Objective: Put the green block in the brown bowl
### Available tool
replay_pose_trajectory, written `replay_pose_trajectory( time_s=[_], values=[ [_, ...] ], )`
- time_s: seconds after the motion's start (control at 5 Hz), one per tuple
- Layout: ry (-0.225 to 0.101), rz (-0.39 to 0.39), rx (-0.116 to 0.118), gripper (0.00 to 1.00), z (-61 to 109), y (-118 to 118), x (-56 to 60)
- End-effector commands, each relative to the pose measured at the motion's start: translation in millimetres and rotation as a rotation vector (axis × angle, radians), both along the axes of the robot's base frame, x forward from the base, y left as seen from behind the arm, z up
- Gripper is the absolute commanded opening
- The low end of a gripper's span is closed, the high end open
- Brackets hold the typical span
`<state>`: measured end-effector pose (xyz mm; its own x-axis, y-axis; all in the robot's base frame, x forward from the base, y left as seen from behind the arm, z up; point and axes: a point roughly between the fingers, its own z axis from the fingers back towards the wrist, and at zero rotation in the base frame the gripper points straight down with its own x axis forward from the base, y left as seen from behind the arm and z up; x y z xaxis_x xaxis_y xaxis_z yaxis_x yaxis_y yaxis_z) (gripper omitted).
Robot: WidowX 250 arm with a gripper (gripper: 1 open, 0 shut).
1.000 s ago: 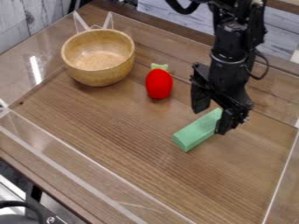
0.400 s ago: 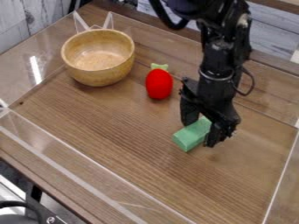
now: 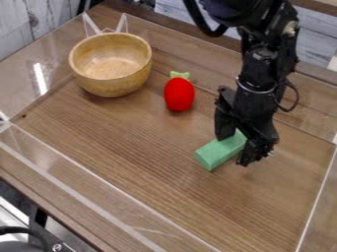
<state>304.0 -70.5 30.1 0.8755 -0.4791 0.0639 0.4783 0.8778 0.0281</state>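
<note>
The green block (image 3: 218,154), a small light-green bar, lies on the wooden table right of centre. My gripper (image 3: 239,148) points straight down over the block's far end, jaws open, one finger on each side of it. The fingers (image 3: 253,151) hide the block's upper end; I cannot tell whether they touch it. The brown bowl (image 3: 110,64), round and tan inside, stands empty at the back left, well away from the gripper.
A red strawberry-like toy (image 3: 179,93) stands between the bowl and the gripper. A low clear wall (image 3: 79,162) borders the table along the front and left. White sticks (image 3: 90,24) lean behind the bowl.
The gripper has sunk onto the block, from just above its far end to straddling it. The block, bowl and red toy have stayed in place.
</note>
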Motion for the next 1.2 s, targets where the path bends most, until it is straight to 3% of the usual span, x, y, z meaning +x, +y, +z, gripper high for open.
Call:
replay_pose_trajectory(
  time_s=[0.0, 0.4, 0.6, 0.8, 1.0],
  values=[
    [-0.041, -0.044, -0.012, 1.0, 4.0, 15.0, 9.6],
    [-0.05, 0.081, 0.002, 1.0, 21.0, 16.3, 19.9],
    [-0.046, 0.09, 0.0, 0.0, 21.0, 22.0, 18.1],
    [-0.048, 0.101, -0.004, 0.0, 26.7, 27.9, 16.0],
    [-0.084, 0.12, -0.006, 0.0, 51.6, 29.1, 16.4]
  ],
)
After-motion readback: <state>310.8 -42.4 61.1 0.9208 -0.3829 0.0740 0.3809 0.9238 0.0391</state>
